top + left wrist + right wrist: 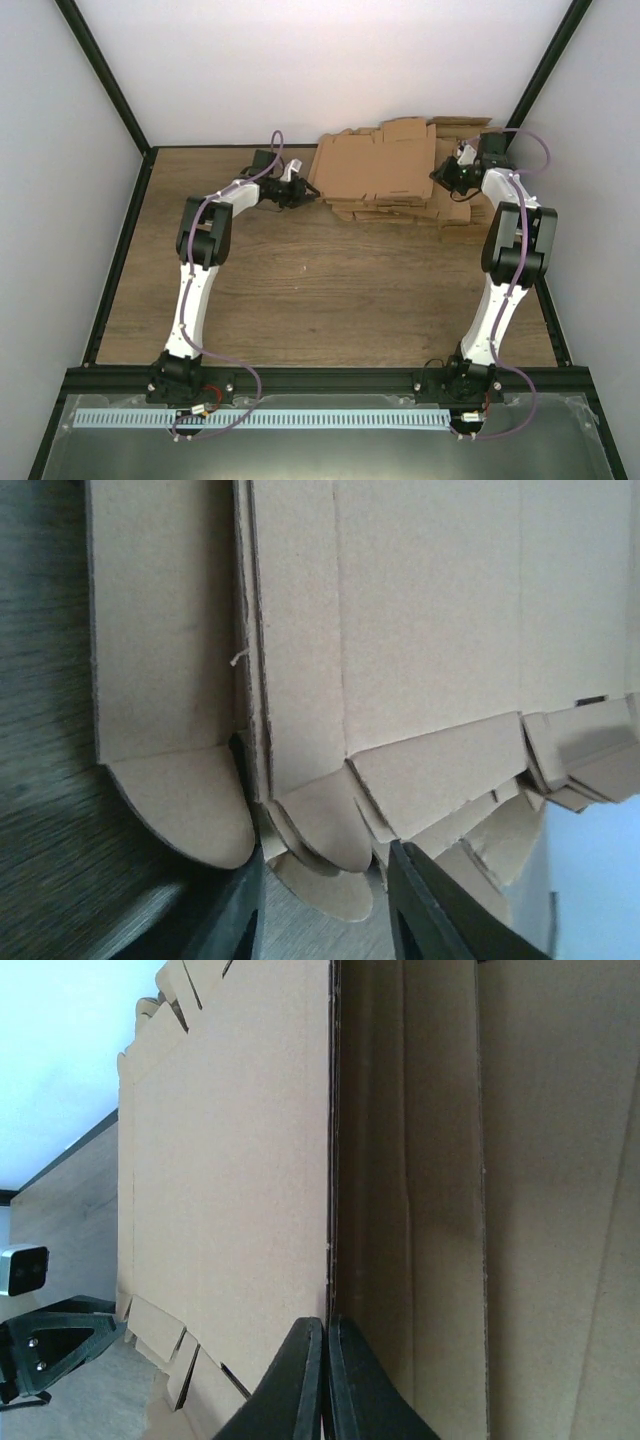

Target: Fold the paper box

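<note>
Two arms reach to the far side of a wood-grain table (pixel 300 290) in the top view, where a pile of flat blanks (pixel 400 210) of matte brown cardboard lies with ragged, staggered edges. The paper box (pixel 370 160) is the sheet on top of that pile, flat and notched with flaps. The left gripper (pixel 300 190) sits at its left edge and the right gripper (pixel 445 180) at its right edge. Near the arms, most of the table is bare board.

From the left wrist, creased sheets end in rounded flaps (pixel 310 825) fanned over one another, their cut edges fibrous. The left gripper (pixel 320 865) has its dark fingers (pixel 430 910) parted, with these flaps lying in the gap and no squeeze visible. I cannot tell which layer here is the top sheet.

From the right wrist, the paper box (pixel 230 1180) is tilted up clear of the darker blanks (pixel 520 1210) under it. The right gripper (pixel 327 1335) is clenched, pinching the box's straight edge.
</note>
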### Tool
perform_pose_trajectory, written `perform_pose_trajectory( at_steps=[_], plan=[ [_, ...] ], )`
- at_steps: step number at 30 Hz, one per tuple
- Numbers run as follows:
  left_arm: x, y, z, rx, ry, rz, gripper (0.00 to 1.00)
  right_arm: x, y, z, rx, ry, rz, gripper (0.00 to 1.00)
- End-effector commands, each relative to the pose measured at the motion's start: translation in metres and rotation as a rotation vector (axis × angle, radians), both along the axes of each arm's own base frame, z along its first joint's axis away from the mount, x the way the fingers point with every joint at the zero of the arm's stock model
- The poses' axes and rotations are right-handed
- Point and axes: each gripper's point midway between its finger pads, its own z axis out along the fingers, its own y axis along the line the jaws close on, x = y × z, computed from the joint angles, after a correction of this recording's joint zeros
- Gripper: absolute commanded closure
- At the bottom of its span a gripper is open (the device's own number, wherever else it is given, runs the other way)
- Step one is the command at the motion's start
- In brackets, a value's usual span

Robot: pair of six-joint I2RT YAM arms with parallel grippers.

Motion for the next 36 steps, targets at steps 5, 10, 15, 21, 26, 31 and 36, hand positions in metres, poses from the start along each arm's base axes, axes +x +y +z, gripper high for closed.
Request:
perform_pose_trajectory(
  at_steps=[5,10,15,21,26,31,36],
  plan=[
    [0.005,0.014,0.018,0.117,-0.060,0.081,0.50,0.000,-0.004,0.066,-0.083,-0.124,-0.018,0.99],
    [0.009,0.034,0.020,0.157,-0.078,0.165,0.41,-0.002,-0.006,0.074,-0.101,-0.136,-0.025,0.99],
    [0.007,0.060,0.037,0.164,-0.123,0.249,0.36,-0.004,-0.008,0.088,-0.117,-0.161,-0.034,0.99],
    [0.004,0.086,0.062,0.210,-0.185,0.342,0.31,-0.006,-0.008,0.112,-0.129,-0.205,-0.035,0.99],
    [-0.007,0.102,0.090,0.243,-0.256,0.416,0.16,-0.010,-0.007,0.132,-0.137,-0.241,-0.031,0.99],
    [-0.024,0.125,0.115,0.296,-0.312,0.514,0.00,-0.016,-0.004,0.152,-0.135,-0.278,-0.022,0.99],
    [-0.048,0.148,0.147,0.318,-0.370,0.622,0.00,-0.022,0.005,0.174,-0.102,-0.317,0.010,0.98]
  ],
)
